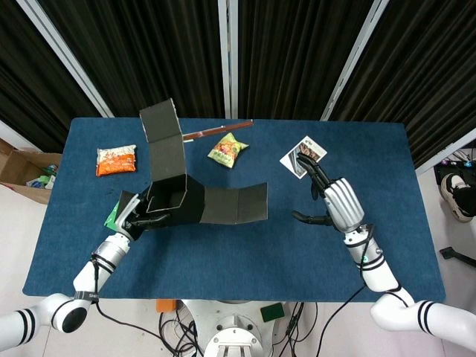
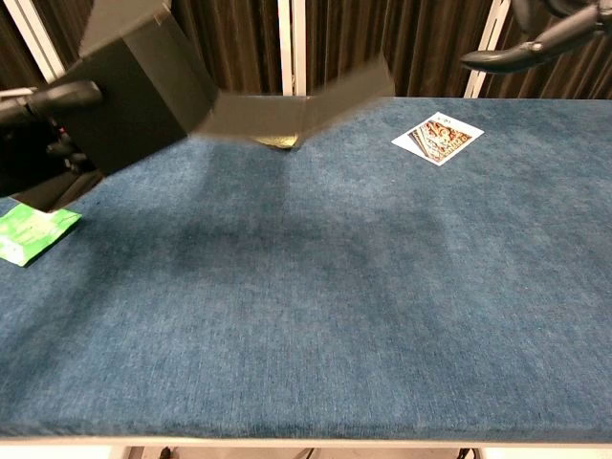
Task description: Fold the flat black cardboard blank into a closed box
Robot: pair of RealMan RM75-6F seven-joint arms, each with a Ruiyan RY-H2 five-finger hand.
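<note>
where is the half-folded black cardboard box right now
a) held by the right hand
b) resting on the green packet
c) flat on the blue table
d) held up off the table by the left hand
d: the chest view shows the black cardboard box lifted above the blue table, gripped by the left hand, while the right hand is apart from it, holding nothing.

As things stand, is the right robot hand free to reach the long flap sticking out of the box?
Probably yes. The right robot hand is open and holds nothing, and only bare table lies between it and the flap, which juts toward it from the box that the left robot hand holds up.
</note>
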